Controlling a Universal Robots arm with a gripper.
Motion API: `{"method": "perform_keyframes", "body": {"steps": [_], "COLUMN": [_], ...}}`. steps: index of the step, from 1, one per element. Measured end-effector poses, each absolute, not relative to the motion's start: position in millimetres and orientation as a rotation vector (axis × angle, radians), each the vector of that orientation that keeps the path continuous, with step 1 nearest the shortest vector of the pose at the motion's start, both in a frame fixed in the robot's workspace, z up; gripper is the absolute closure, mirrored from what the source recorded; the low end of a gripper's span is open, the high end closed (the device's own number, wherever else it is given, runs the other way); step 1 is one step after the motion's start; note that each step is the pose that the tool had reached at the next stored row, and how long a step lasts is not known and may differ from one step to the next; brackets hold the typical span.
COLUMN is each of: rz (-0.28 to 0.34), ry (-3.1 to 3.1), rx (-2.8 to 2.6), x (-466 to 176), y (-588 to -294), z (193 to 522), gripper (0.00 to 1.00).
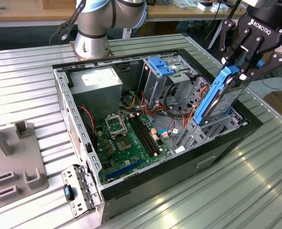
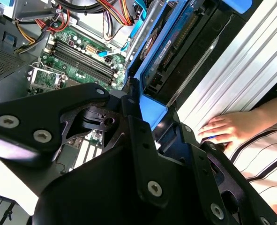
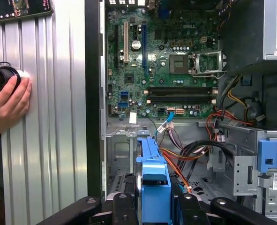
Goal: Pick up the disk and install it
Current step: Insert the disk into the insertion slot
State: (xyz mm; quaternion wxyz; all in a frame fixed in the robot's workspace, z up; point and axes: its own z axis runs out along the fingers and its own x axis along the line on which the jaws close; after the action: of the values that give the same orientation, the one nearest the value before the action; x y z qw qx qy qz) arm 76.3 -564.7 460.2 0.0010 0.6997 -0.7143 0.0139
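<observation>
Disk (image 1: 223, 98) is a flat black slab w/ bright blue rails on its sides. It hangs on its edge, tipped a bit, over the metal drive bay (image 1: 198, 131) at the exterior view's right side of the open computer case (image 1: 76, 119). Its low end is down by the bay; can't tell if it touches. The gripper (image 1: 238, 71) is closed on the disk's top end, pinching the blue tab (image 3: 153, 176) there, and in the first wrist view that tab sticks up right btwn the black fingers (image 3: 123, 208). I think the disk is stiff and hard, won't bend, and is prob a bit heavy for its size. The stuff inside can break, so no bumps or drops. The blue plastic looks smooth, so it could slip or twist in a pinch, esp. w/ so much of the disk hanging below the fingers. Best place to hold looks like the blue end tab or the side rails, not the flat black face and not the plug end. Just beside the bay are red, orange and black cables (image 1: 172, 102) that could snag it. Further in sit the green board (image 1: 126, 143), a blue latch (image 1: 161, 66) on another cage, and a grey box (image 1: 100, 81) w/ a white label in the far corner. The case lies on a ribbed metal table (image 1: 255, 186). A person's hand (image 3: 9, 101) rests on that table near the case, well apart from the disk.
</observation>
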Motion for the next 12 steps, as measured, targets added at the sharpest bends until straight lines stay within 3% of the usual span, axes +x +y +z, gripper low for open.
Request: {"method": "perform_keyframes", "body": {"steps": [12], "rz": [0.044], "ry": [-2.235], "rx": [2.205], "x": [76.3], "y": [-564.7], "z": [457.6], "gripper": [0.63]}}
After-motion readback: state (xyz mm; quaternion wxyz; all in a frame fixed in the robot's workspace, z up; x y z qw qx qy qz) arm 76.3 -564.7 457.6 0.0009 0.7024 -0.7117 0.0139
